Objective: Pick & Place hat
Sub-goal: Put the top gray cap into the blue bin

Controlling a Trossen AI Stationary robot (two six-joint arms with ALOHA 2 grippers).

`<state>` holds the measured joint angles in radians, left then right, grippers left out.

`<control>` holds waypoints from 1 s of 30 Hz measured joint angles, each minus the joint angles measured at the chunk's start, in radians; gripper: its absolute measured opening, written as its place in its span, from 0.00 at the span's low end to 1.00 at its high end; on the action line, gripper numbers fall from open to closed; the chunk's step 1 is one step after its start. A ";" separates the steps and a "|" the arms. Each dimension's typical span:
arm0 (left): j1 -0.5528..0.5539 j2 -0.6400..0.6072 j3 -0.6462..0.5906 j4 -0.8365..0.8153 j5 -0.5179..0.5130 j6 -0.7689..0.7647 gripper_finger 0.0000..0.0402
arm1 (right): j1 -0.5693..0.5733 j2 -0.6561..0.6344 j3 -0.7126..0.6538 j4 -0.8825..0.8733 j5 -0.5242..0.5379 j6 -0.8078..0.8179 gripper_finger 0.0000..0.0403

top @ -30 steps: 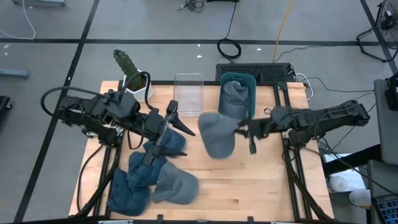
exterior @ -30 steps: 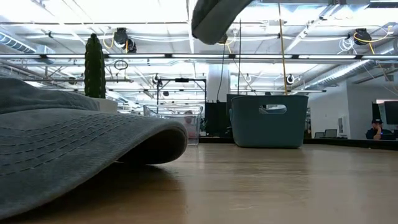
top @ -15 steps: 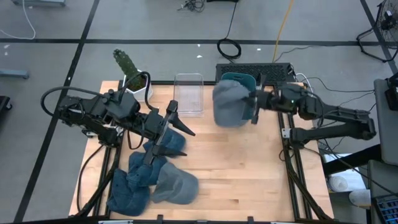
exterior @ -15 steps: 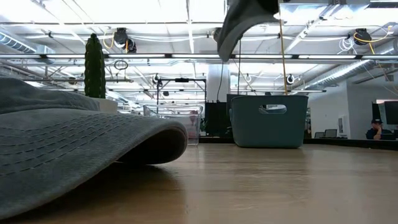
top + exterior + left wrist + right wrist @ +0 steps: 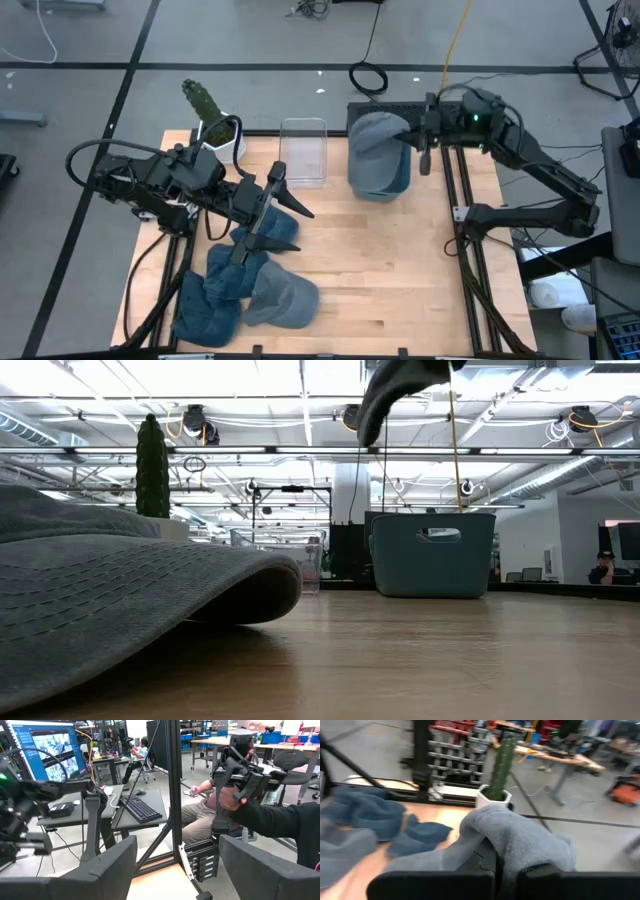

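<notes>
A grey-blue hat [image 5: 372,152] hangs from my right gripper [image 5: 416,140] above the teal bin [image 5: 404,180] at the table's far right. In the low view the hat [image 5: 398,390] shows high over the bin [image 5: 432,553]. The right wrist view has the hat [image 5: 520,837] bunched ahead of my right gripper [image 5: 505,877]. Several more blue and grey hats [image 5: 250,280] lie heaped on the table's near left. My left gripper [image 5: 285,197] waits open above that heap; in its own view my left gripper [image 5: 177,870] faces the room. My right gripper pinches a bunched fold of the hat [image 5: 512,851] between its two fingers, several layers together. The fingers [image 5: 424,150] come level from the table's right. The hat is lifted clear and droops away from the fingers over the bin.
A clear plastic box [image 5: 303,150] stands left of the bin, and a potted cactus [image 5: 208,112] at the far left corner. One hat brim [image 5: 130,605] fills the low view's near left. Bare wood [image 5: 390,270] lies centre and near right. A seated person [image 5: 200,815] shows beyond the table.
My right gripper has swung from the table's middle toward the far edge and risen, staying shut on the hat. The hat has travelled with it, lifted clear, from over the table's centre to above the teal bin.
</notes>
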<state>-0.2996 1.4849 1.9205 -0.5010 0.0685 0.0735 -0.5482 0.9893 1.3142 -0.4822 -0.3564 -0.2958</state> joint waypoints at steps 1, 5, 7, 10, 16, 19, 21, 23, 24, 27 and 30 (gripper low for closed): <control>0.000 0.000 0.000 0.000 0.000 0.000 0.72 | -0.025 0.013 0.021 -0.020 -0.051 0.000 0.00; 0.000 0.000 0.000 0.000 0.000 0.000 0.71 | -0.124 0.054 0.042 -0.032 -0.227 0.034 0.00; 0.000 0.000 0.000 0.000 0.000 0.000 0.70 | -0.164 0.077 0.042 -0.039 -0.247 0.041 0.00; 0.000 0.000 0.000 0.001 0.000 0.000 0.68 | -0.214 0.107 0.027 -0.046 -0.245 0.032 0.00; 0.000 0.000 0.000 0.001 0.000 0.000 0.70 | -0.285 0.142 -0.007 -0.024 -0.242 0.023 0.00; 0.000 0.000 0.000 0.001 0.000 0.000 0.71 | -0.305 0.143 -0.017 -0.008 -0.242 0.021 0.00; 0.000 0.000 0.000 0.001 0.000 0.000 0.72 | -0.312 0.140 -0.017 -0.008 -0.242 0.020 0.00; 0.000 0.000 0.000 0.001 0.000 0.000 0.72 | -0.324 0.133 -0.017 -0.009 -0.243 0.011 0.00; 0.000 0.000 0.000 0.001 0.000 0.000 0.73 | -0.330 0.130 -0.017 -0.010 -0.246 0.007 0.00; 0.000 0.000 0.000 0.001 0.000 0.000 0.72 | -0.343 0.126 -0.019 -0.029 -0.247 -0.017 0.00; 0.000 0.000 0.000 0.001 0.000 0.000 0.71 | -0.353 0.126 -0.055 -0.010 -0.248 -0.042 0.00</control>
<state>-0.2996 1.4853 1.9205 -0.5003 0.0685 0.0737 -0.9015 1.1156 1.2597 -0.4926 -0.6041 -0.3377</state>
